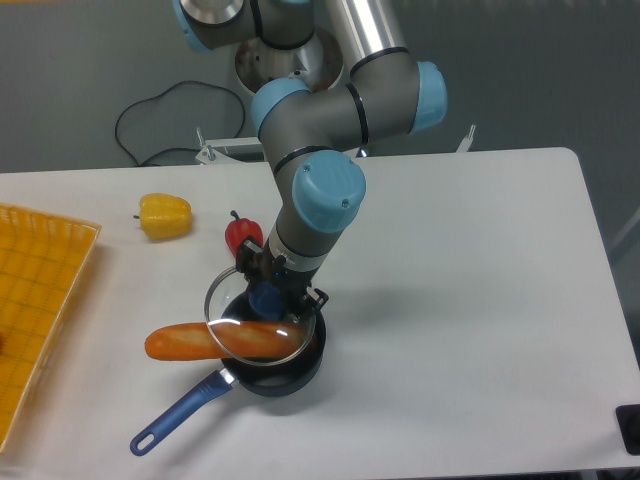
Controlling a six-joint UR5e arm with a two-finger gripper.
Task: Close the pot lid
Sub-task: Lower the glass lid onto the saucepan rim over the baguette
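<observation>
The pot lid [258,318], a clear glass disc with a thin metal rim, hangs tilted directly under the end effector [268,298], which is clenched on the lid's blue centre knob. The lid sits over the pot [283,362], its rim not flush with the pot's rim. The dark pot stands just below the end effector, its long blue handle reaching down and to the left. An orange baguette-like piece [215,341] lies across the pot's rim beneath the lid, sticking out to the left of the end effector. A red pepper [241,235] sits just above and left; a yellow pepper [165,215] farther left. An orange tray [30,300] occupies the tabletop's [470,300] far left edge.
</observation>
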